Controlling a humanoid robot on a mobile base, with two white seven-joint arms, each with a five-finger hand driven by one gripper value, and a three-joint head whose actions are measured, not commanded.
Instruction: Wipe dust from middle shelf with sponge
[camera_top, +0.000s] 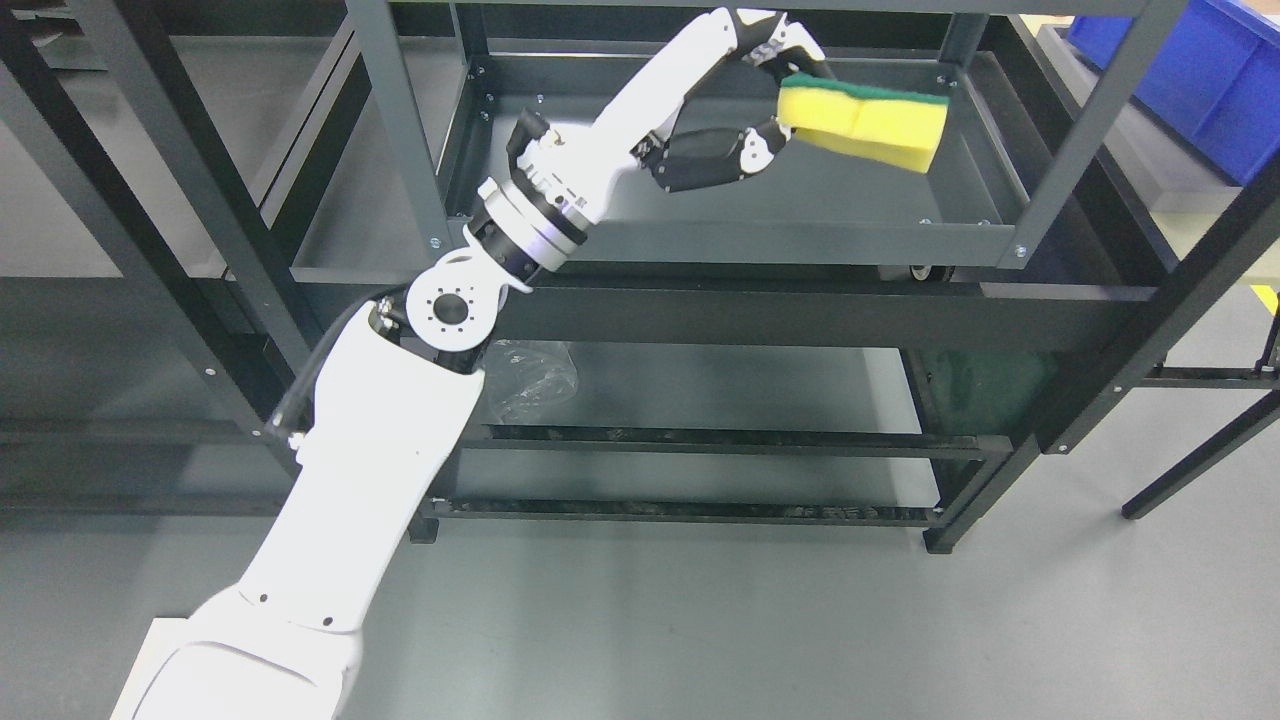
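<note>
Reaching up from the lower left of the head view, the left arm stretches diagonally into the dark metal rack, its white forearm crossing the front rail of the tray-like shelf. The left hand sits over the shelf's middle, toward its back edge. Its fingers are curled over the top of the sponge while the thumb presses from below, so the sponge is pinched at its left end between them.

The sponge is yellow with a green scouring layer along its upper edge. It sticks out to the right of the hand, tilted slightly down toward the shelf's right side, and its free end lies near the back right corner. Whether its underside touches the shelf floor or hangs just above it cannot be told from this angle.

The shelf is a shallow grey tray with raised lips, bolted at its corners to the rack's uprights. Below its front rail a lower shelf shows, with a crumpled clear plastic bag lying near its left end, just beside the arm's elbow joint. A small caster wheel peeks out under the tray's front edge toward the right.

At the upper right corner of the view, a blue bin stands outside the rack. Grey floor fills the bottom.
</note>
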